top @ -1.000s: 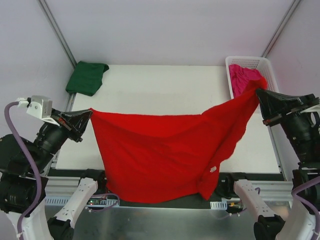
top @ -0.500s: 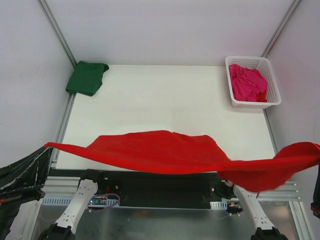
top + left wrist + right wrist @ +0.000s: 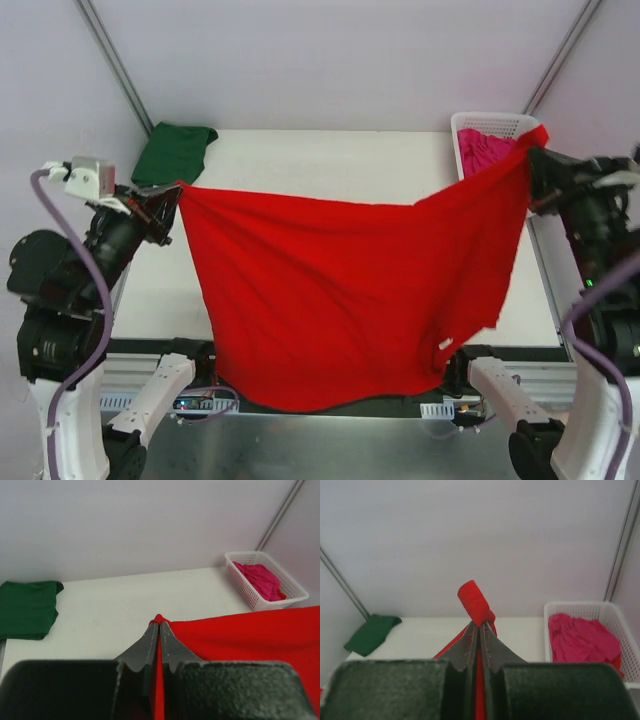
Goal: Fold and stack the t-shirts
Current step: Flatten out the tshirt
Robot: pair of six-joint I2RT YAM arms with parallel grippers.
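You've flicked the red cloth (image 3: 340,290) back up from low; left gripper (image 3: 172,203) and right gripper (image 3: 532,168) pinch its top corners tight, probably to hang it spread for laying flat.

White lattice basket (image 3: 497,121) at far right corner of white table (image 3: 320,165).
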